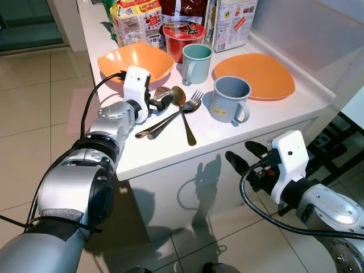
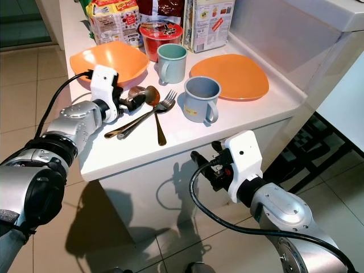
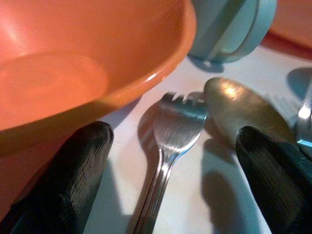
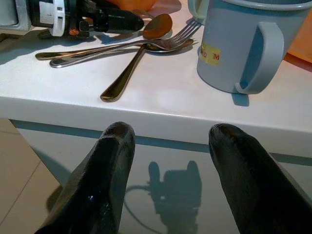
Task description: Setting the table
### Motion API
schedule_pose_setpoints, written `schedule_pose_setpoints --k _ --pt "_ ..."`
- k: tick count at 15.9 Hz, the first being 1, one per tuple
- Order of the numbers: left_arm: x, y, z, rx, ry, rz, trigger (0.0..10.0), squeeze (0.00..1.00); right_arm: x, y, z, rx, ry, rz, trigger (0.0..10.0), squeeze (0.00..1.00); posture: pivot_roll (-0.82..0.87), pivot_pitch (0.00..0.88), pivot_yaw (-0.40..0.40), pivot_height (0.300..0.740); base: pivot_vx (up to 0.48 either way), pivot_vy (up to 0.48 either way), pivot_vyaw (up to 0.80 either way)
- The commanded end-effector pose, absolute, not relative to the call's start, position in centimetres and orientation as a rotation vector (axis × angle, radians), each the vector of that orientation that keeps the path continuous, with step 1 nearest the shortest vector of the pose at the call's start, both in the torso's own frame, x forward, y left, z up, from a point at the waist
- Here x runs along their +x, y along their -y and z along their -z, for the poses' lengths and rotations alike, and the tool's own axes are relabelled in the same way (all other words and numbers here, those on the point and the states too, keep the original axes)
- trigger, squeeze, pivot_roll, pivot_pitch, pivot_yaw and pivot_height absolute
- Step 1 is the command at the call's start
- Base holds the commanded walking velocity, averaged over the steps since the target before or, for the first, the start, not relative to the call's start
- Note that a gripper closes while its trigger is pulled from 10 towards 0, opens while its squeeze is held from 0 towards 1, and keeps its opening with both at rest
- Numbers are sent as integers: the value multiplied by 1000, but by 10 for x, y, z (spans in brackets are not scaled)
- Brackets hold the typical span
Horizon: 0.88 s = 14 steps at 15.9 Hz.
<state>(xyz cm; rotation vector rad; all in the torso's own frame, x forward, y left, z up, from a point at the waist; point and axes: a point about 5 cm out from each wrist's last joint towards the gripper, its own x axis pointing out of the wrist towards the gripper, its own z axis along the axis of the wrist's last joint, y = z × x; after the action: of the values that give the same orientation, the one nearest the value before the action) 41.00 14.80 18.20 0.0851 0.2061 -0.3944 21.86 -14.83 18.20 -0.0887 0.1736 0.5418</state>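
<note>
On the white counter (image 1: 267,122) lie an orange bowl (image 1: 136,62), an orange plate (image 1: 256,74), a teal mug (image 1: 196,62), a blue-grey mug (image 1: 230,99) and a crossed pile of spoons and forks (image 1: 182,116). My left gripper (image 1: 164,103) rests on the counter beside the bowl, open. In the left wrist view its fingers (image 3: 73,180) stand either side of a fork head (image 3: 178,124) and a spoon bowl (image 3: 243,109). My right gripper (image 1: 245,156) is held open just above the counter's height, off its front edge, in front of the blue-grey mug (image 4: 243,44).
Food packs stand at the counter's back: a noodle bag (image 1: 135,20), a red cup (image 1: 183,37) and a carton (image 1: 233,20). A black frame (image 1: 335,142) stands on the tiled floor to the right. A white wall ledge borders the counter's right side.
</note>
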Motion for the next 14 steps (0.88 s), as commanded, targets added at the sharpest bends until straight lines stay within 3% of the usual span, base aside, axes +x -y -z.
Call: schedule_pose_setpoints --k 1,7,8,9,14 --pt "410 -148 -179 127 -224 367 10000 0 220 149 -184 -86 -166 -543 10000 0 -226 67 -30 740 0 0 0" --pt "411 -151 -175 171 -247 279 9725 0 220 148 -184 -86 -164 -546 10000 0 -228 70 -30 740 0 0 0" --pt "410 -149 -174 178 -255 283 3804 0 220 148 -184 -86 -164 -546 10000 0 -228 70 -28 740 0 0 0" --pt "410 -148 -173 178 -259 290 0 0 220 148 -185 -86 -163 -546 10000 0 -228 70 -28 740 0 0 0" --pt "408 -142 -169 186 -274 332 0 0 220 148 -184 -85 -164 -546 10000 0 -227 70 -27 740 0 0 0"
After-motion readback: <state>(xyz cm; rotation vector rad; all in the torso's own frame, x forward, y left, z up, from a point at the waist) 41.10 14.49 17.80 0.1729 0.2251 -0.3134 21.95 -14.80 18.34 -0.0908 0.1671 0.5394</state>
